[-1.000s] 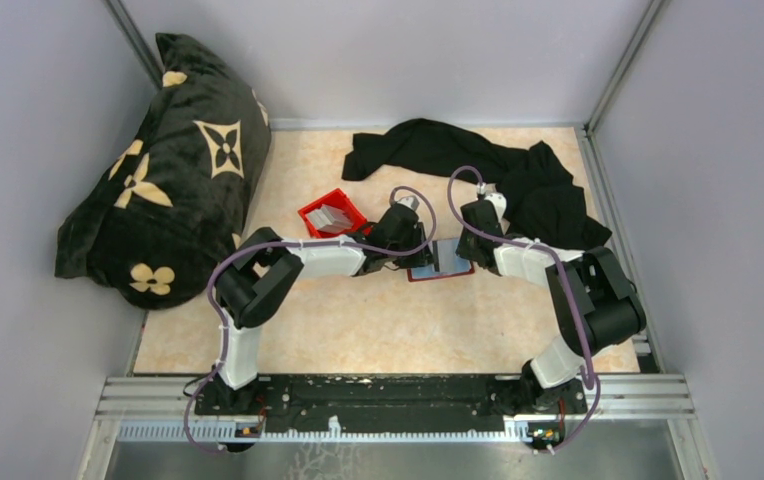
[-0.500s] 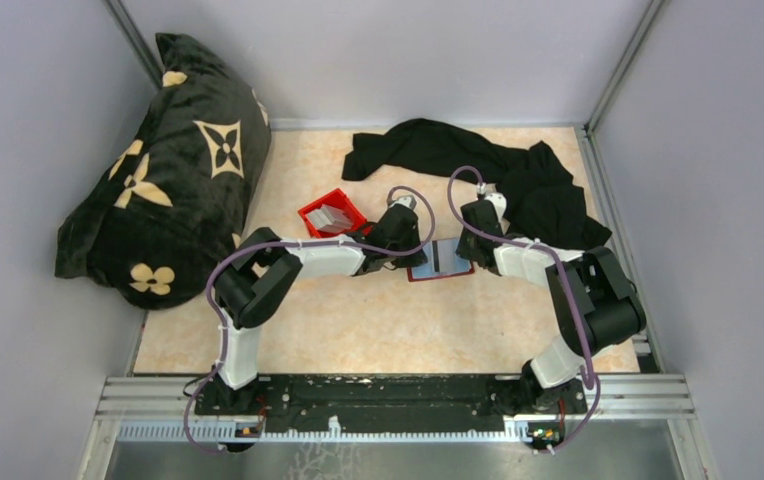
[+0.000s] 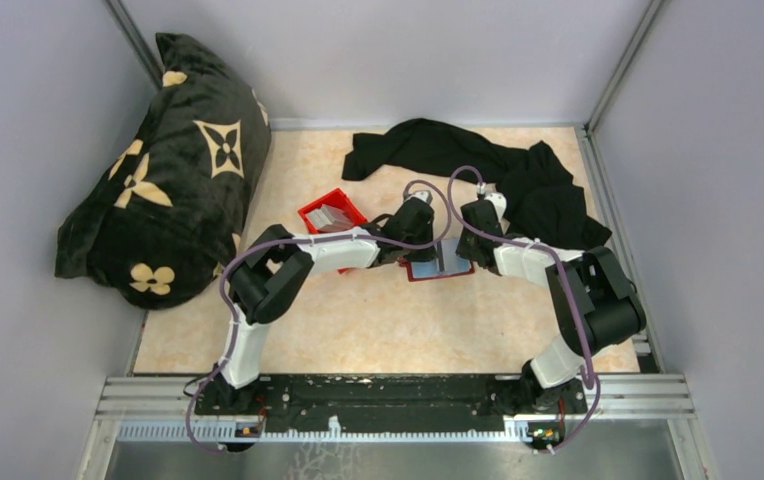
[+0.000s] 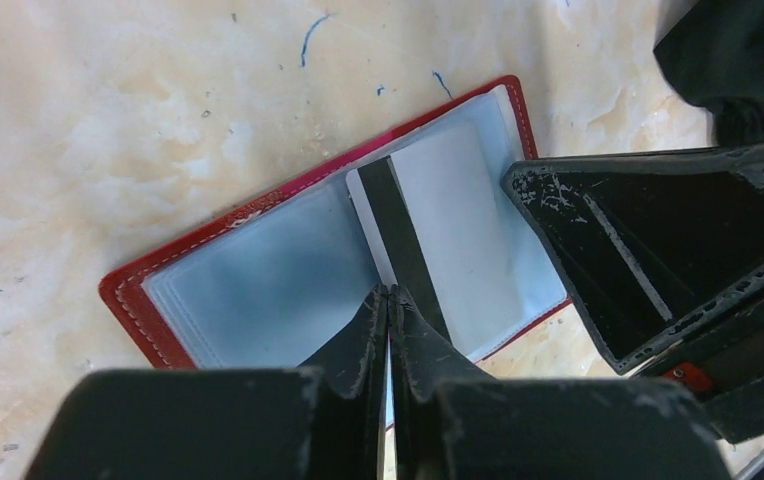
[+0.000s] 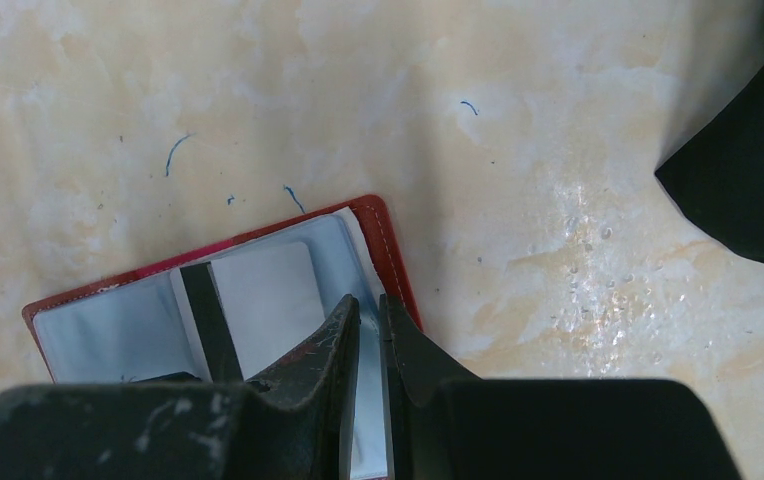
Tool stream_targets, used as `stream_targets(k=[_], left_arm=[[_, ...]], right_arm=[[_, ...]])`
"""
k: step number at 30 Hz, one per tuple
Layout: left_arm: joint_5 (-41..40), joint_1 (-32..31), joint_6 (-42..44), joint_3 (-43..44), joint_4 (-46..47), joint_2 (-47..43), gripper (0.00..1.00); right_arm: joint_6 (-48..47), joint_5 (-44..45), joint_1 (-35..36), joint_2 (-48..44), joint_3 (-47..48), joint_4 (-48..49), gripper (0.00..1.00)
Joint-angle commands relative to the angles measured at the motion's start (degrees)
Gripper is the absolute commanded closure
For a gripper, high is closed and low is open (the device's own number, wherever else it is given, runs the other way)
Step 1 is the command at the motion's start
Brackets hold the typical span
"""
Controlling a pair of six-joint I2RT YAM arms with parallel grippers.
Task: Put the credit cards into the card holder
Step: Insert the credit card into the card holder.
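Note:
The card holder (image 4: 248,290) lies open on the table, dark red outside with pale grey pockets; it also shows between the two wrists in the top view (image 3: 436,264). One credit card (image 4: 458,230) with a black stripe lies on its right half, also seen in the right wrist view (image 5: 258,290). My left gripper (image 4: 389,290) is shut, its tips resting at that card's left edge. My right gripper (image 5: 370,300) pinches the holder's right pocket edge, jaws nearly together. More credit cards (image 3: 333,217) sit in the red bin (image 3: 310,214).
A black cloth (image 3: 478,165) lies bunched at the back right, close behind the right wrist, and shows again as a black cloth corner (image 5: 748,200). A dark flowered pillow (image 3: 168,170) fills the back left corner. Grey walls enclose the table.
My left gripper has closed from partly open to shut, and the left arm has shifted right toward the card holder. The right arm and the holder have stayed put.

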Motion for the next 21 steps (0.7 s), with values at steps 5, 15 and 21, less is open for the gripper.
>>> stream_targets(k=[5, 15, 21], left_arm=[[-4.1, -1.7, 2.0, 0.8, -3.3, 0.2, 0.95], [-2.5, -2.1, 1.4, 0.0, 2.4, -0.3, 0.97], [-2.9, -2.5, 1.3, 0.3, 2.5, -0.2, 0.98]], right_arm=[[0.1, -2.2, 0.3, 2.9, -1.5, -1.4, 0.87], [0.2, -2.6, 0.3, 2.8, -1.8, -1.1, 0.87], [0.3, -2.5, 0.3, 1.9, -2.1, -0.9, 0.87]])
